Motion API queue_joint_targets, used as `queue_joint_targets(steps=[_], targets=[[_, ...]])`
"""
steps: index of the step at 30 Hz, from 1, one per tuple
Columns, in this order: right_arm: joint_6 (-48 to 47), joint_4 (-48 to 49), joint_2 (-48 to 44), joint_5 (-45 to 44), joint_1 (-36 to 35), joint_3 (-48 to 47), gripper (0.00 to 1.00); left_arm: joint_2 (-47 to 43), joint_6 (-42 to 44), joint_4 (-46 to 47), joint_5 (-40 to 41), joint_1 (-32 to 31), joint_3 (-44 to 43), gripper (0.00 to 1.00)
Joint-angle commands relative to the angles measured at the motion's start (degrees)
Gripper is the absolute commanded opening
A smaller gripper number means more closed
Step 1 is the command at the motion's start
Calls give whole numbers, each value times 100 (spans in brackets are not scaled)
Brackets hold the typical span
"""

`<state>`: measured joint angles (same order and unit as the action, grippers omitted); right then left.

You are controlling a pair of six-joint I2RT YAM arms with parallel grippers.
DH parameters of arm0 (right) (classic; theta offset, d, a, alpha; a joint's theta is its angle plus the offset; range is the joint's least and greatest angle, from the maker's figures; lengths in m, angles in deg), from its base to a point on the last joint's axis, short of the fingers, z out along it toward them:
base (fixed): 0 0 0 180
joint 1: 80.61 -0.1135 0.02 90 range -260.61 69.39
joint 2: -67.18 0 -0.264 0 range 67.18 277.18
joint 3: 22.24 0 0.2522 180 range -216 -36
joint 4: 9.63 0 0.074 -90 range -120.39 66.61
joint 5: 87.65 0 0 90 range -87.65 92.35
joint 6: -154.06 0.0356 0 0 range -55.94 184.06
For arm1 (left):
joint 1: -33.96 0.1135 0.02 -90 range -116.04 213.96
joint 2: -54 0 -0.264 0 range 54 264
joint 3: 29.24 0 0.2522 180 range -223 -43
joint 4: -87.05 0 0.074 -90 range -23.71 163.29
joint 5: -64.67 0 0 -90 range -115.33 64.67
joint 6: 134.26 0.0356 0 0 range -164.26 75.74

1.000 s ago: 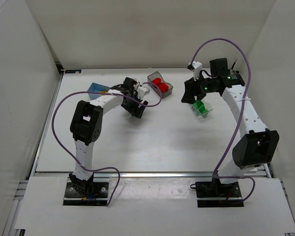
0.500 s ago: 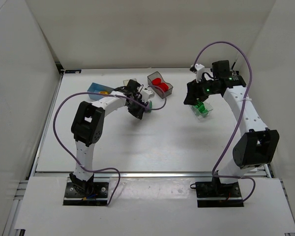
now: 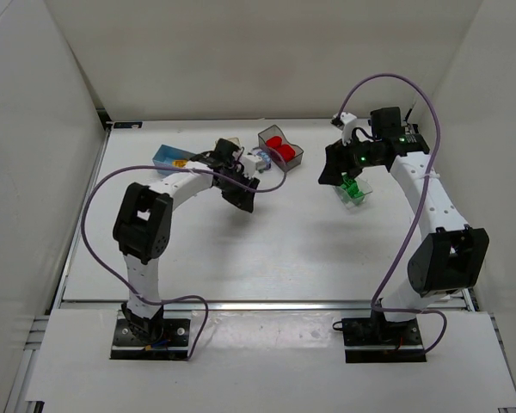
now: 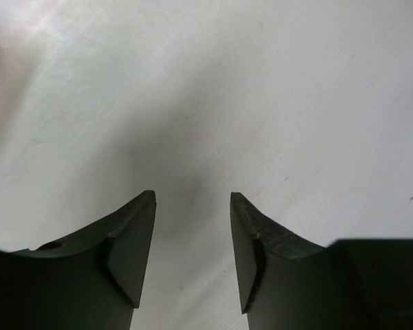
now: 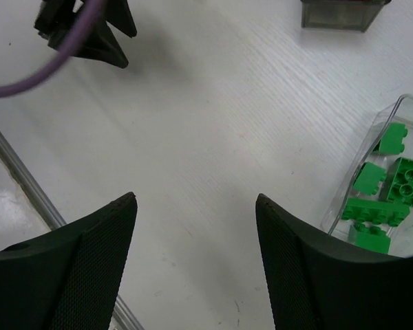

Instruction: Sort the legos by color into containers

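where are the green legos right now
The green legos lie in the clear bin at the right edge of the right wrist view; from the top, that is the table's right side, beside the right hand.

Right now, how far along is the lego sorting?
It looks nearly done. Red legos sit in the dark grey bin, green legos in the clear bin, and an orange piece in the light blue bin. Nothing is in hand: the left gripper and right gripper are open and empty. One loose brick shows beside the dark grey bin. The tan bin is mostly hidden, so purple is unconfirmed.
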<state>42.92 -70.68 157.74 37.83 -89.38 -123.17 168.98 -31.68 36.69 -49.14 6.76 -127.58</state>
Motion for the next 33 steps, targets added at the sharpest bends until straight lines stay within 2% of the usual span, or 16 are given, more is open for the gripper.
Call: queue_joint_targets(steps=[1, 5, 7, 10, 12, 15, 17, 19, 21, 23, 28, 33], targets=[[137, 492, -49, 170, -219, -44, 74, -861, -545, 416, -404, 408, -85, 58], [120, 905, 671, -242, -712, -858, 77, -1292, -1124, 487, -1011, 961, -384, 85], [102, 941, 1391, -428, -993, -1361, 79, -1425, -1179, 461, -933, 1085, -533, 87], [180, 958, 2446, -779, -1178, -2833, 79, -1478, -1231, 408, -747, 1216, -840, 87], [338, 853, 3278, -1026, -1354, -3496, 79, -1461, -1442, 347, -730, 1357, -1042, 88], [567, 520, 4324, -1184, -1601, -4831, 72, -1513, -1609, 303, -695, 1647, -1088, 87], [778, 124, 4749, -1106, -1732, -5633, 63, -1627, -1609, 311, -704, 1841, -1026, 88], [989, 167, 5049, -1070, -1820, -5705, 57, -1706, -1609, 311, -677, 1990, -904, 88], [1051, 220, 5155, -1263, -1952, -5687, 58, -1794, -1627, 311, -721, 2104, -815, 88], [1156, 255, 5366, -1403, -2014, -5749, 64, -1856, -1653, 311, -739, 2175, -692, 88], [1350, 361, 5726, -1702, -2014, -6048, 68, -1962, -1645, 311, -756, 2289, -560, 88], [1376, 448, 5850, -2054, -2014, -6022, 78, -1970, -1627, 311, -791, 2368, -507, 88]])
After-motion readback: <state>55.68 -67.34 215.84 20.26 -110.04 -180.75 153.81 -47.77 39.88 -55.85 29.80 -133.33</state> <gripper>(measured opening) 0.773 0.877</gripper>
